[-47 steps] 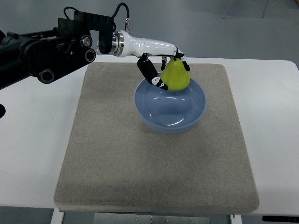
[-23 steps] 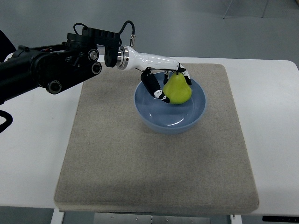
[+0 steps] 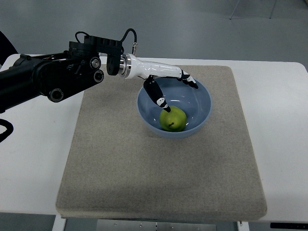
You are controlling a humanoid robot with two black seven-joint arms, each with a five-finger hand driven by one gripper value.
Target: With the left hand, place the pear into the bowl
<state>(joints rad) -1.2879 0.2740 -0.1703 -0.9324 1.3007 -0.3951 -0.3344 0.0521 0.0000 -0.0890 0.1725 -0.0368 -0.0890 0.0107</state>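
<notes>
With the pear (image 3: 173, 118) lying loose on the floor of the blue bowl (image 3: 204, 98) and the left hand (image 3: 166, 82) spread empty above its far rim, the hand is best lifted straight up, leaving rim and fruit untouched.

Glossy blue plastic bowl (image 3: 202, 103), smooth-skinned pear (image 3: 173, 118), rough matt cloth mat (image 3: 120, 163), glossy white-shelled left hand (image 3: 166, 82).

You can see the left hand (image 3: 166, 82) has let go: its fingers are now spread above the bowl (image 3: 204, 103). The pear (image 3: 173, 118) has dropped from the grasp to the bowl's floor, lower in the frame.
</notes>
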